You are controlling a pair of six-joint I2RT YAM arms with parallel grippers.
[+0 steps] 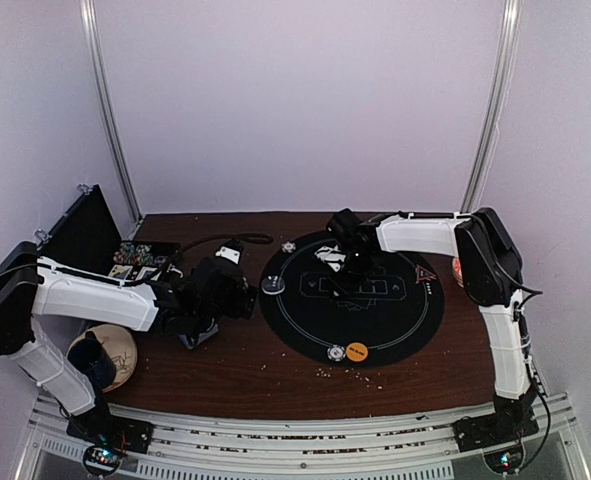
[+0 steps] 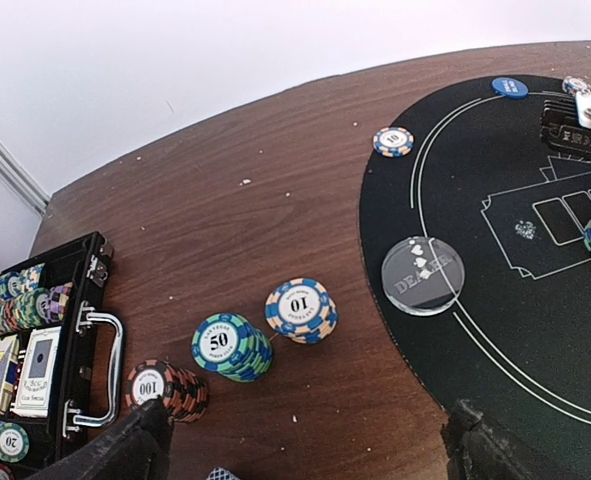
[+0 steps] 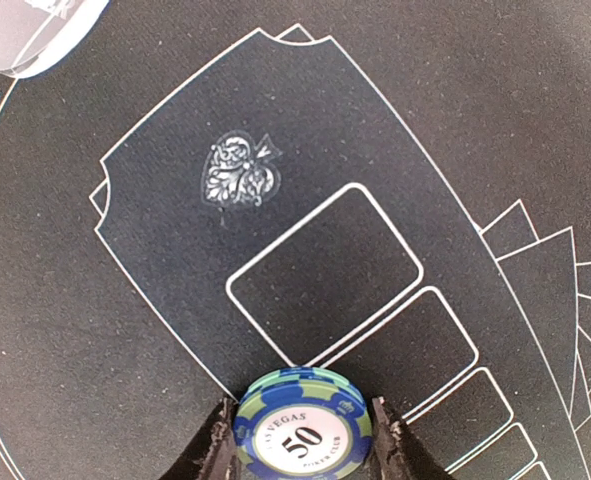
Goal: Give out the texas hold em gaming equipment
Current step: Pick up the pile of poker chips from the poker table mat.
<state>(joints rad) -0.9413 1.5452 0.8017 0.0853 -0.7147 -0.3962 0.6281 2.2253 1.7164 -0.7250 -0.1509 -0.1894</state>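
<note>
My right gripper is over the black mat near its printed card boxes, jaws shut on a small stack of green-and-blue 50 chips; both fingers press its sides. In the top view it hangs over the mat's middle. My left gripper is open above bare wood, nothing between its fingers. Ahead of it stand three chip stacks: 100, 50 and 10. The clear dealer disc lies on the mat's left edge.
An open black case at the left holds chips and card decks. A few chips lie on the mat's far-left edge. A blue disc, an orange disc, a chip and a red triangle sit around the mat's rim.
</note>
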